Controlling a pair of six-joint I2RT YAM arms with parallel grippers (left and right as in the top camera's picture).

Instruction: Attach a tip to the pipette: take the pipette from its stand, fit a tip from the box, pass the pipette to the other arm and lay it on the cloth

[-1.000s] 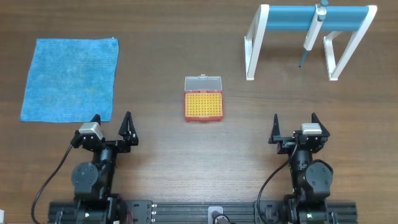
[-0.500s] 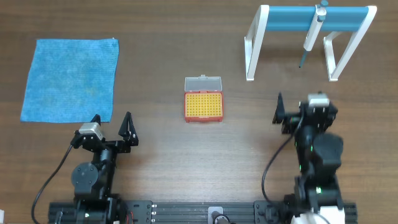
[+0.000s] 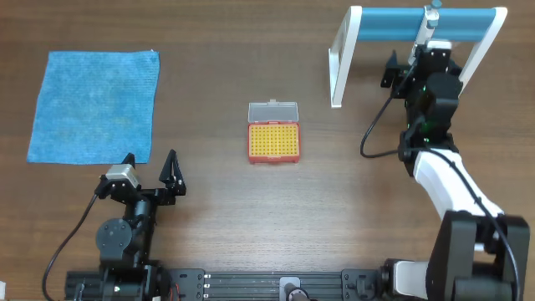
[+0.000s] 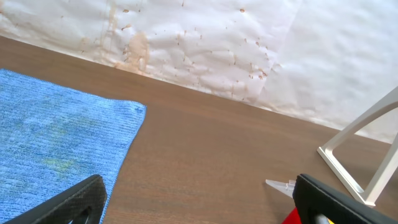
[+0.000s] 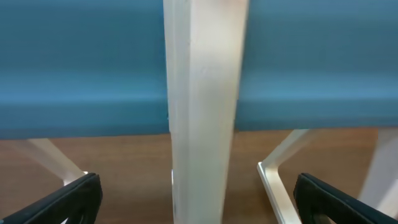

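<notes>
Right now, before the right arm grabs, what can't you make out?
- Pipette lower end: top view, the right arm covers it; right wrist view, the frame edge cuts it off.
- Tip box: top view, tips too small to count; left wrist view, frame edge cuts it off.
- Cloth: left wrist view, frame edge cuts off most of it.

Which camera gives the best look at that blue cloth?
The top view: the whole cloth lies spread flat, all four edges visible. The left wrist view catches one corner and part of its surface, cut off at the frame edge. The right wrist view faces the stand instead.
</notes>
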